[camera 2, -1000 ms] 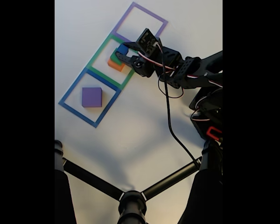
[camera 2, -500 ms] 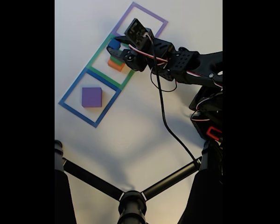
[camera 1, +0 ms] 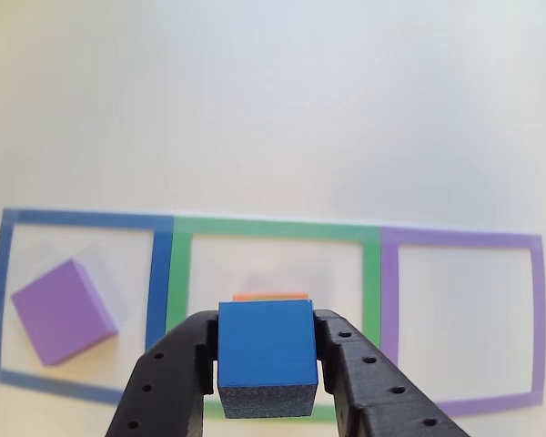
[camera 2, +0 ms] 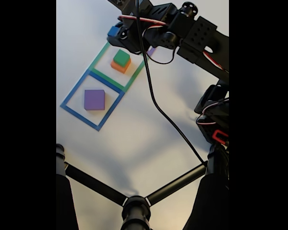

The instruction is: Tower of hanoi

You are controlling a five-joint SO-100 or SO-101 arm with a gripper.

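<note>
My gripper (camera 1: pixel 265 360) is shut on the small blue cube (camera 1: pixel 265 355) and holds it up off the table; in the fixed view the blue cube (camera 2: pixel 114 31) hangs in the gripper (camera 2: pixel 116 32) above the far side of the green taped square. Inside that green outline the green block (camera 2: pixel 121 57) sits on the orange block (camera 2: pixel 119 65); in the other view an orange edge (camera 1: pixel 270 296) peeks over the cube. The flat purple block (camera 2: pixel 94 99) lies alone in the blue outline, and it shows as the purple block (camera 1: pixel 64 310) at lower left.
Three taped outlines lie in a row: blue (camera 1: pixel 162 264), green (camera 1: pixel 371 273) and purple (camera 1: pixel 537 309), the purple one holding nothing. A black tripod (camera 2: pixel 134 206) and the arm's base (camera 2: pixel 216 115) with a cable (camera 2: pixel 168 120) fill the near and right side.
The gripper has risen with the blue cube and swung toward the top of the fixed view, leaving the green block uncovered on the orange one.
</note>
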